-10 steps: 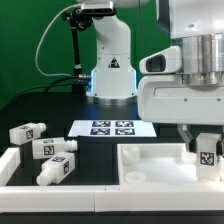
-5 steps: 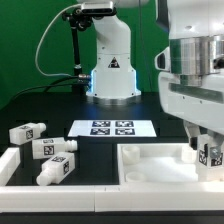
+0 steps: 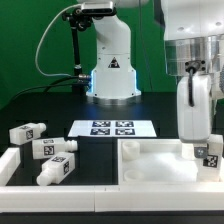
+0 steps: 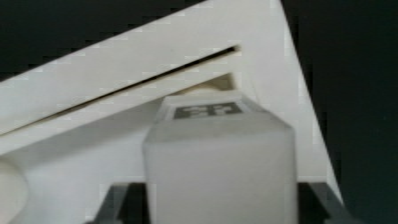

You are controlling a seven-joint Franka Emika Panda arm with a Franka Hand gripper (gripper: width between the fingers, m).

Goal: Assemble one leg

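My gripper hangs at the exterior view's right, over the near right corner of the large white panel. It is shut on a white leg with a black-and-white tag, held upright on that corner. In the wrist view the leg fills the space between my two dark fingers, and my gripper closes on both its sides. The panel's raised rim runs behind it. Whether the leg's lower end sits in the panel is hidden.
Three loose legs lie at the exterior view's left: one, one and one. The marker board lies in the middle, in front of the robot base. A white rim runs along the front left.
My wrist has turned about its upright axis with the leg in the jaws. The leg has stayed at the same corner of the panel. The loose legs have not moved.
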